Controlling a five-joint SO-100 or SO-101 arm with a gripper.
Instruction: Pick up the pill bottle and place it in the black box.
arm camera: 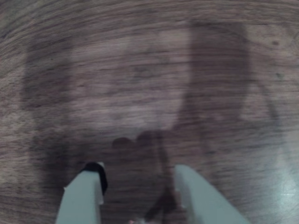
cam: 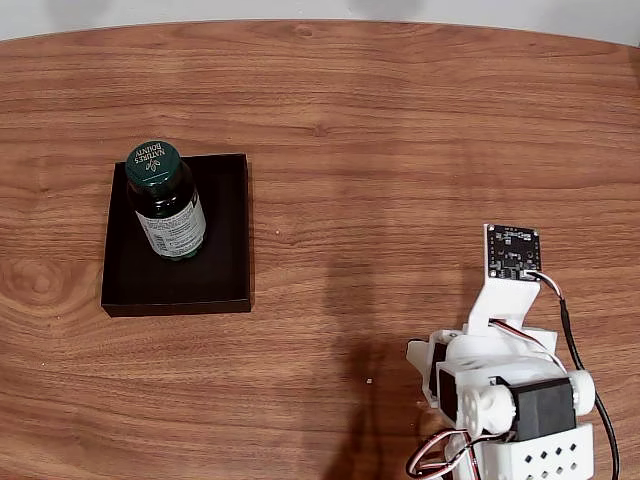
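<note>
Inside the black box stands the green-capped, white-labelled pill bottle

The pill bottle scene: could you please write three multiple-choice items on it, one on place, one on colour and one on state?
1. Where is the pill bottle in the fixed view?
A. Inside the black box
B. On bare wood beside the arm
C. Between the hand's fingers

2. What colour is the bottle's cap?
A. White
B. Green
C. Red

3. How is the hand in the wrist view?
A. Shut on the bottle
B. Shut and empty
C. Open and empty

Answers:
1. A: the bottle stands within the box's low walls, at its upper left.
2. B: the round cap is green with pale lettering.
3. C: the fingers stand apart with just wooden table between them.
</note>
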